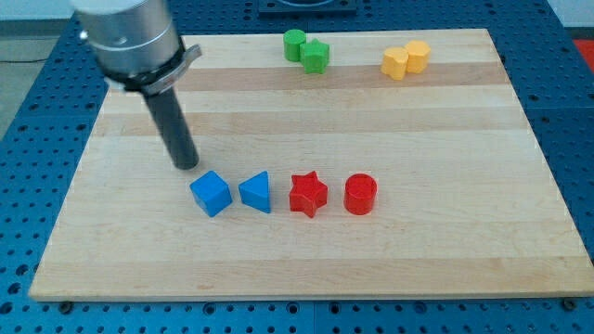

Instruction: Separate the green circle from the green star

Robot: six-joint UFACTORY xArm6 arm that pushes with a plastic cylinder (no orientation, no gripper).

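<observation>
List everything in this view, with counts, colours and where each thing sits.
green circle: 1, green, view's top, left of centre, touching the green star
green star: 1, green, just right of and below the green circle
yellow blocks: 2, yellow, view's top right, pressed together; shapes unclear
blue cube: 1, blue, left end of the middle row
blue triangle: 1, blue, right of the blue cube
red star: 1, red, right of the blue triangle
red cylinder: 1, red, right end of the row
wooden board: 1, light wood, on a blue perforated base
my tip: 1, dark rod, just above-left of the blue cube, far from the green pair
</observation>
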